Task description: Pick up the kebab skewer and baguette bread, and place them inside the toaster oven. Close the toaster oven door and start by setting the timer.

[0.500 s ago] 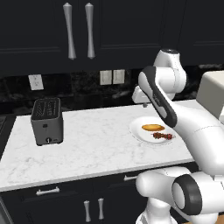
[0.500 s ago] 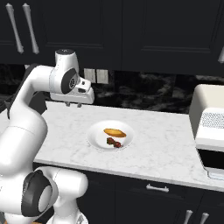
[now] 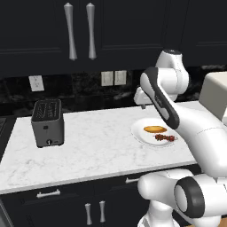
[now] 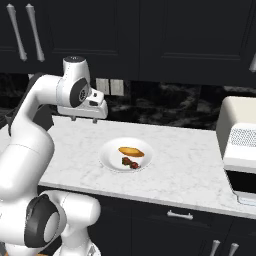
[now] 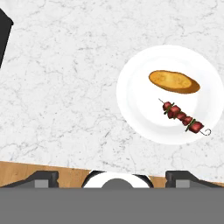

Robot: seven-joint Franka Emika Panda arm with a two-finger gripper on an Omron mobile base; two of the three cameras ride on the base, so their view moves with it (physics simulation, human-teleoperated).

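Left to right on your marble counter (image 3: 97, 146): the dark grey slot toaster (image 3: 48, 123) stands upright near the left end, well apart from everything else. Past the middle you have a white plate (image 3: 141, 134) carrying both food items. In the hand view the baguette bread (image 5: 174, 82) lies on the plate (image 5: 135, 105) with the kebab skewer (image 5: 183, 117) just beside it, not touching, skewer angled diagonally. In the right base view the baguette bread (image 4: 131, 151) sits on the far side of the plate (image 4: 111, 156) and the kebab skewer (image 4: 130, 163) on the near side.

Your gripper (image 4: 84, 119) hangs above the counter, left of the plate in that view and holding nothing; jaws are spread wide.

Far right: the toaster oven (image 4: 241, 145), cream-white, on the counter's right end, well apart from the plate. You can't tell the door's position from here.
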